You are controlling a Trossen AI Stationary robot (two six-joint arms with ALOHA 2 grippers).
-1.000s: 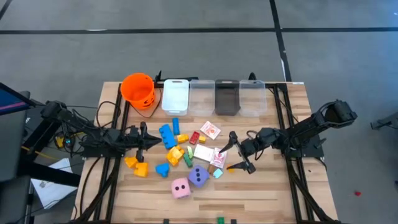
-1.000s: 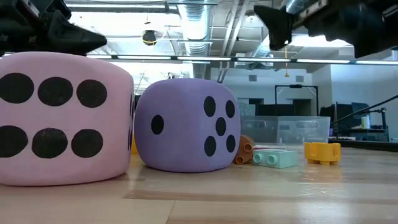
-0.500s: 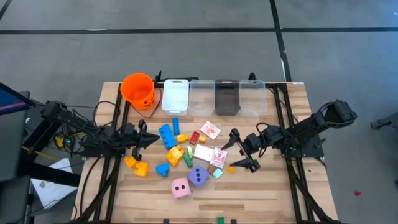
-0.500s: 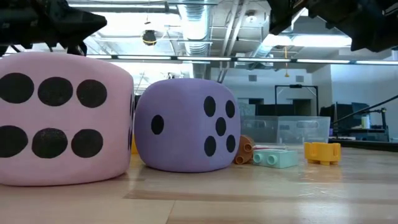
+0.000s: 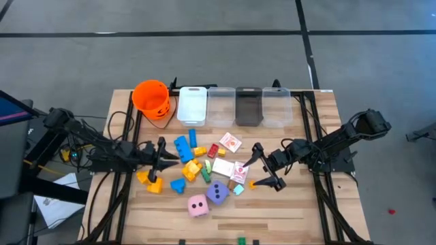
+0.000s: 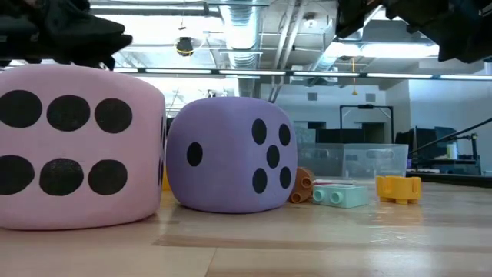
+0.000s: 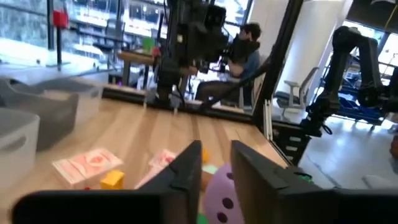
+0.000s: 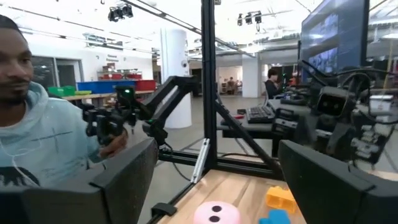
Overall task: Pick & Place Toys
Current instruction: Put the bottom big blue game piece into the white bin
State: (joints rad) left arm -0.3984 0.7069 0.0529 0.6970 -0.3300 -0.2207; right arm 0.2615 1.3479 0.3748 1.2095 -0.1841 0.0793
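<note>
The toys lie scattered mid-surface, the left end effector slightly spread beside them and the right end effector spread wide, both empty.

I count two soft dice, one pink die and one purple die. Two pink-and-white cards and one plain white one lie mid-table. Four rectangular bins line the far edge, with one orange bucket to their left.

Grey floor crossed by dark lines surrounds the wooden tabletop — beyond, an office chair, ceiling lights, seated people.
</note>
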